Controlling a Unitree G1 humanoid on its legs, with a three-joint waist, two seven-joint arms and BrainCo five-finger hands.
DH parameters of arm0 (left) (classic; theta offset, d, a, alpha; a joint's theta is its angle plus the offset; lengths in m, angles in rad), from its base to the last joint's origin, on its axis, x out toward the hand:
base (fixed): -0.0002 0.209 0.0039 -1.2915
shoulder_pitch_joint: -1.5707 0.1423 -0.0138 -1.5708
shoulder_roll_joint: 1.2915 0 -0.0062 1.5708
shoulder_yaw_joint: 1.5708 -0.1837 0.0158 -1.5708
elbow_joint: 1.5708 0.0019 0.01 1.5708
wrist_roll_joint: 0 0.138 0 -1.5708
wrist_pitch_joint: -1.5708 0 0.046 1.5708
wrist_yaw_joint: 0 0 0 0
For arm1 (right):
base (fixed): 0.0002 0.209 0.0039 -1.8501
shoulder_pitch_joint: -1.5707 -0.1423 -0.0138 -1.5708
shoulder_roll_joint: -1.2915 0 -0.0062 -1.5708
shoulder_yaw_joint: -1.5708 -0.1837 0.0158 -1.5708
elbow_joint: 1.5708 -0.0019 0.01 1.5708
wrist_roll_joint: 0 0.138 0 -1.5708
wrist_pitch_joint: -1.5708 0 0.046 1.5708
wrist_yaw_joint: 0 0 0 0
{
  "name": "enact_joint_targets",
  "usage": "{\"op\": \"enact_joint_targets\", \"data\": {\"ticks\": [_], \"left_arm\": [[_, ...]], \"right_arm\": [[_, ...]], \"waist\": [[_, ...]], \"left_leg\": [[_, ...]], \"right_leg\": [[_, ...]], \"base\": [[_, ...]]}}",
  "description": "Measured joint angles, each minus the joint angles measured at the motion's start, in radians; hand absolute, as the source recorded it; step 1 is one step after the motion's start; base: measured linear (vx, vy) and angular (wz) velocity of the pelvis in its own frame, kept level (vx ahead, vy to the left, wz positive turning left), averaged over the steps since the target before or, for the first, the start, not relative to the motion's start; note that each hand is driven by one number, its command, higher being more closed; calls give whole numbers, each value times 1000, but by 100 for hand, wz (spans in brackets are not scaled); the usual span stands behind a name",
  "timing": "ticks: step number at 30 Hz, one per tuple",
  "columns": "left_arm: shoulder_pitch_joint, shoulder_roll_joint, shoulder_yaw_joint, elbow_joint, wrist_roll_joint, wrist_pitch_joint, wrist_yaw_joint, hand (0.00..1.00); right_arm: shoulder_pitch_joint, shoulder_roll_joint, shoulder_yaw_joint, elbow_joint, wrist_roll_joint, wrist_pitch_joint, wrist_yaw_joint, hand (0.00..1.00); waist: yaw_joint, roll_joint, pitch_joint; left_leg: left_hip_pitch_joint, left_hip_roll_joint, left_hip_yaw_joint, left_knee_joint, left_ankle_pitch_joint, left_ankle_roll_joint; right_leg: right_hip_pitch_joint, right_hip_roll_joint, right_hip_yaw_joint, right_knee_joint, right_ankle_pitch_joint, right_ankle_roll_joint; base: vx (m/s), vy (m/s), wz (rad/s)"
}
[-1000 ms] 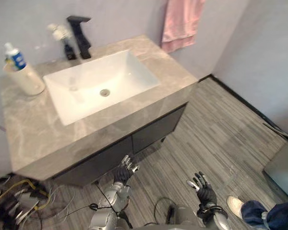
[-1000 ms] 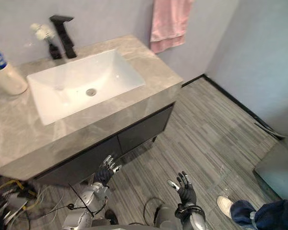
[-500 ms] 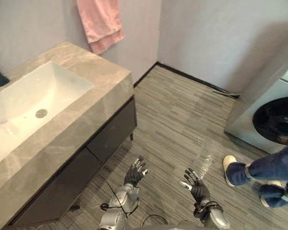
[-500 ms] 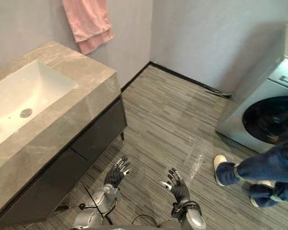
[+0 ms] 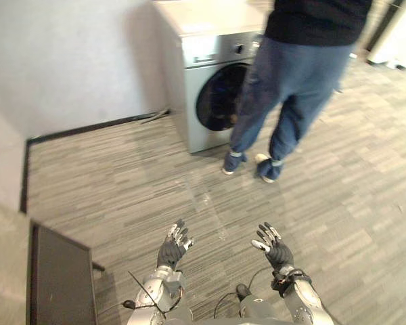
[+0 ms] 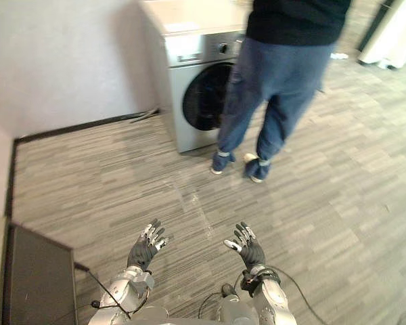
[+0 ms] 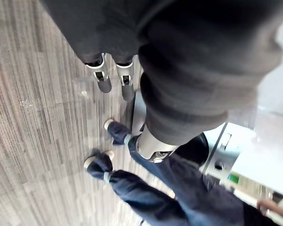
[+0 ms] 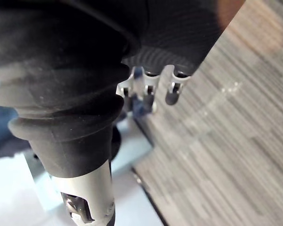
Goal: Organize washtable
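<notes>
Left hand (image 5: 172,247): fingers straight and spread, palm down, holding nothing. Right hand (image 5: 274,252): the same, splayed and empty. Our read is that they're carried along in a neutral ready pose, because nothing graspable is within reach. Both hang side by side over bare floor (image 5: 122,176), well apart from the furniture. In the left wrist view the fingers (image 7: 104,77) are straight, with nothing past them but floor, the person's legs and the washing machine.

The table (image 5: 1,271) is at the lower-left edge of the head views. We see a strip of stone top and the dark cabinet front (image 5: 61,284) below it, left of the left hand and not touching it. We can't see any items on it from here.

Ahead, a washing machine (image 5: 213,95) stands against the wall (image 5: 68,61). A person (image 5: 284,81) stands just in front of it, facing away.

We judge the organizing is done. We're turning further away from the table, towards the open room. The risk is swinging the arms with the person nearby.
</notes>
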Motion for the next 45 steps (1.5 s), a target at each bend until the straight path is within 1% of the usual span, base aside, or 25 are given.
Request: {"op": "enact_joint_targets", "data": {"ticks": [3,6,13,15,16,17,18,19,20,21,22,23,24,25,26,27,29,31,32,34,37,40,41,42,45], "left_arm": [[-2,3,-4,-3,19,-2,-8,0],[-1,-2,-11,-3,26,1,-24,0],[-1,-28,19,-16,27,3,-25,0],[-9,-29,27,-20,26,4,-24,0],[-10,-23,39,-27,26,4,-23,0],[-28,-16,40,-29,26,4,-22,0],[-77,-22,38,-44,27,5,-20,0],[-90,-26,44,-52,27,5,-17,0],[-113,-34,62,-51,27,17,-1,0],[-109,-54,74,-54,25,24,9,0],[-102,-62,75,-57,24,24,19,0],[-80,-64,78,-67,21,23,22,0],[-70,-63,82,-71,16,21,27,0],[-70,-63,83,-70,15,21,34,0],[-73,-78,94,-48,12,21,41,0],[-74,-88,106,-5,6,27,44,0],[-72,-93,104,22,1,30,49,0],[-66,-86,111,52,-16,29,59,0],[-67,-78,104,71,-16,29,57,0],[-73,-80,93,85,-13,28,54,0],[-44,-74,94,89,-14,30,57,0],[-25,-68,114,92,-16,30,58,0],[-26,-70,110,99,-15,29,56,0],[-26,-75,106,100,-15,29,55,0],[-19,-56,99,97,-13,30,41,0]], "right_arm": [[8,27,-1,-5,52,4,16,0],[39,67,-5,-9,84,4,11,0],[145,81,-13,-157,77,28,8,0],[180,81,-23,-274,66,28,4,0],[185,87,-22,-307,64,26,3,0],[182,94,-33,-338,57,21,-1,0],[174,110,-63,-355,45,14,-17,0],[162,113,-73,-357,39,13,-21,0],[151,134,-86,-358,30,14,-33,0],[155,132,-88,-357,26,14,-42,0],[159,126,-88,-357,23,12,-42,0],[168,122,-84,-355,9,8,-38,0],[164,126,-85,-334,-12,2,-35,0],[159,127,-88,-321,-16,2,-36,0],[133,118,-92,-274,-33,3,-36,0],[97,106,-97,-221,-38,6,-40,0],[97,105,-122,-180,-38,13,-45,0],[106,108,-138,-156,-38,20,-48,0],[103,108,-150,-140,-39,18,-50,0],[87,106,-176,-95,-43,18,-56,0],[83,101,-168,-77,-45,21,-57,0],[82,102,-152,-51,-41,27,-54,0],[78,102,-156,-40,-39,29,-54,0],[74,93,-154,-34,-39,37,-54,0],[93,117,-111,-37,-49,42,-51,0]], "waist": [[-4,-13,-14],[-30,-17,-17],[-20,-15,-16],[-24,-20,-16],[-17,-41,-15],[-15,-40,-18],[-8,-33,-14],[-1,-20,-1],[-3,-17,9],[-2,7,21],[0,18,24],[0,29,-3],[-3,21,-30],[-2,17,-40],[7,21,-46],[-9,44,-49],[-13,44,-47],[-25,17,-38],[-27,-4,-38],[-24,-2,-41],[-24,-11,-36],[-16,-22,-20],[-7,13,-33],[5,17,-28],[3,-5,-29]], "left_leg": [[52,-6,90,-108,0,0],[85,-6,168,-159,-8,12],[155,1,407,-147,-43,52],[152,11,512,-74,-60,57],[117,20,537,-6,-84,50],[57,21,533,11,-132,59],[21,43,589,-49,-159,114],[23,61,636,-64,-182,124],[35,95,705,-70,-189,114],[98,111,756,-106,-174,94],[116,109,779,-122,-162,90],[133,98,792,-151,-151,95],[138,75,822,-175,-151,95],[134,62,838,-181,-150,93],[120,61,861,-191,-146,93],[98,70,843,-192,-107,105],[101,62,817,-202,-51,101],[90,58,764,-142,2,89],[90,54,722,-195,-16,73],[93,73,678,-331,40,24],[83,58,620,-266,47,29],[-5,29,379,-103,33,50],[8,41,338,-200,32,44],[29,24,338,-238,20,44],[17,-12,336,-257,23,47]], "right_leg": [[-28,-1,28,-50,60,-1],[-41,13,87,-86,89,5],[-69,137,279,-85,169,-5],[-74,199,337,-89,206,-86],[-80,192,333,-123,183,-245],[-87,167,303,-210,182,-398],[-167,136,61,-221,87,-378],[-245,131,-106,-122,79,-296],[-339,89,-355,163,55,-267],[-336,45,-504,398,-15,-273],[-307,20,-557,466,-60,-253],[-246,-43,-612,524,-153,-204],[-190,-95,-640,502,-218,-164],[-157,-110,-637,452,-229,-140],[-131,-98,-606,343,-237,-62],[-114,-73,-590,263,-189,-61],[-80,-59,-560,187,-146,-66],[-9,-75,-530,106,-112,-78],[18,-90,-518,80,-104,-70],[25,-88,-500,82,-105,-61],[43,-87,-478,57,-92,-47],[86,-121,-459,8,-68,-39],[89,-110,-455,1,-59,-30],[81,-103,-434,-3,-55,-17],[75,-135,-426,-33,-40,3]], "base": [[-1,154,-117],[19,57,-90],[5,-27,-134],[-45,-37,-192],[-131,1,-177],[-278,23,-160],[-296,48,-140],[-256,74,-128],[-71,121,-109],[2,139,-100],[30,126,-109],[32,60,-107],[39,27,-103],[83,-15,-122],[63,-14,-108],[51,-19,-101],[103,-41,-54],[160,-55,-31],[96,-42,-13],[34,-37,-25],[56,55,-13],[-16,121,-16],[-32,153,-35],[-45,161,-32],[-54,131,-4]]}}
